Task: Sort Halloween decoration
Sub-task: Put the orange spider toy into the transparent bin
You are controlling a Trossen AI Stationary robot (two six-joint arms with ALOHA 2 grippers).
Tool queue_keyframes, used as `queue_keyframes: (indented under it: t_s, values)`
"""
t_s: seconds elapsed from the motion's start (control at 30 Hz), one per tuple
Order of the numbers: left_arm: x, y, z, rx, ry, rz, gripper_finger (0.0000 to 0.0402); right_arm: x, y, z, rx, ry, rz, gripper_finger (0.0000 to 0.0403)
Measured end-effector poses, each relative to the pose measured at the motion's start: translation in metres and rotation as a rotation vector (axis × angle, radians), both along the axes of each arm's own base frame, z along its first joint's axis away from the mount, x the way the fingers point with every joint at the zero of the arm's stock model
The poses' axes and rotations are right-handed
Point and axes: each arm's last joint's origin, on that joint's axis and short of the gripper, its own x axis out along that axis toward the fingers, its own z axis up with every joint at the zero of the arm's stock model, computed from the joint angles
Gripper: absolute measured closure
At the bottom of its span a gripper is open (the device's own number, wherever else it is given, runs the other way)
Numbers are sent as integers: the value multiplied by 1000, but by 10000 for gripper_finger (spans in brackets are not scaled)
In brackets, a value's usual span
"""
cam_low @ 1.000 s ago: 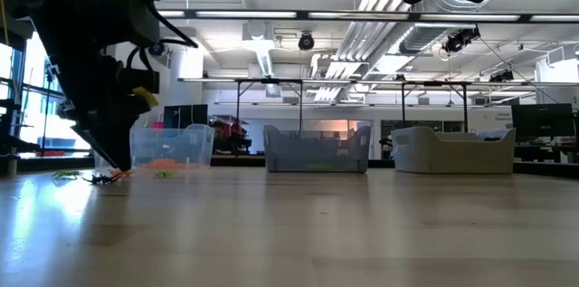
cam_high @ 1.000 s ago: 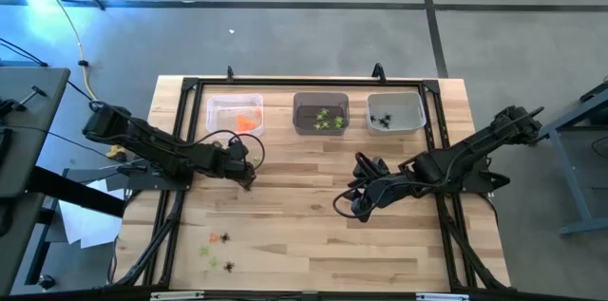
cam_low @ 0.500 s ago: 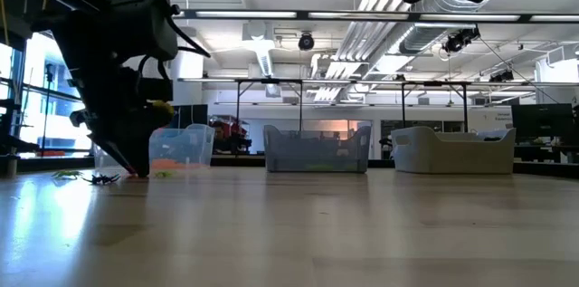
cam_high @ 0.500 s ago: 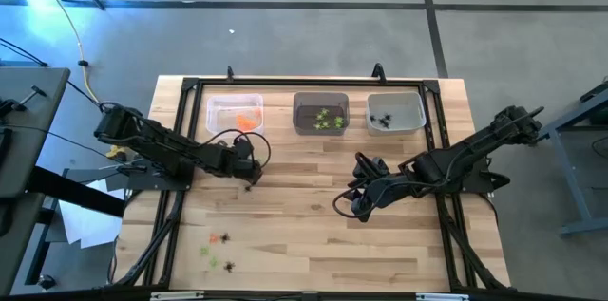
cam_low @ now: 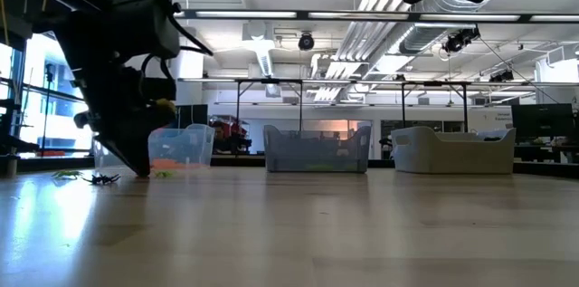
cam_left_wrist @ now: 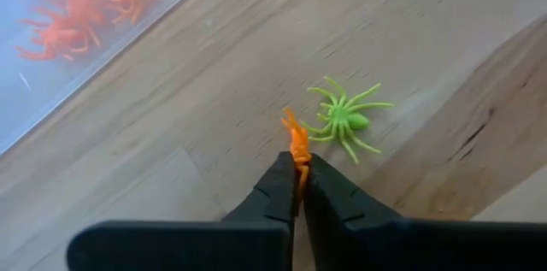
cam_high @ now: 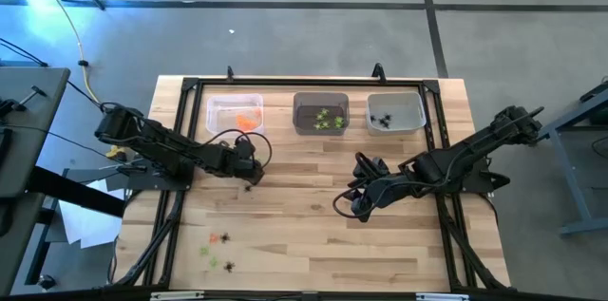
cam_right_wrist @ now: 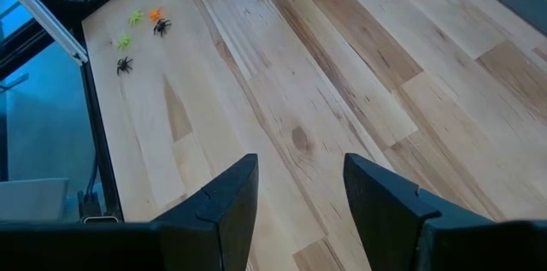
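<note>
The Halloween decoration shows as tiny plastic spiders. My left gripper (cam_high: 250,183) is down at the wood, a little in front of the left bin (cam_high: 235,114), shut on an orange spider (cam_left_wrist: 297,144). A lime-green spider (cam_left_wrist: 346,120) lies flat on the wood right beside it. Several more loose trinkets (cam_high: 218,249) lie near the front left edge. My right gripper (cam_right_wrist: 299,194) hangs open above the table's right half, with nothing between its fingers. My left gripper pinches the orange spider's body (cam_left_wrist: 299,156) between its two fingertips. The fingers come slanting down from the table's left side. The spider's front part and legs (cam_left_wrist: 293,126) stick out past the tips. Whether it rests on the wood, I cannot tell.
Three small bins stand in a row at the far edge: the left one holds orange spiders (cam_left_wrist: 81,10), the grey middle one (cam_high: 320,113) green ones, the right one (cam_high: 395,111) black ones. A black frame (cam_high: 313,82) borders the table.
My left gripper has sunk a little toward the wood and shifted slightly toward the table's right edge, and is still moving.
</note>
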Motion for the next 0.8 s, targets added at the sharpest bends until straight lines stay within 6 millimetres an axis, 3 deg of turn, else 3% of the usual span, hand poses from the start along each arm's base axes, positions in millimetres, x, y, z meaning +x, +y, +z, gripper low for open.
queue_keyframes:
  t_s: [0.17, 0.5, 0.63, 0.8]
  values:
    - [1, -2, 20, 25, -21, -11, 399, 0, 0, 0, 0, 0, 0, 231]
    - [-16, -5, 90, 154, -210, -9, 401, 0, 0, 0, 1, -2, 0, 231]
    - [-25, 7, 99, 231, -228, 56, 401, 0, 0, 0, 1, -2, 0, 231]
    - [-26, 39, 99, 276, -165, 158, 401, 0, 0, 0, 2, -3, 0, 231]
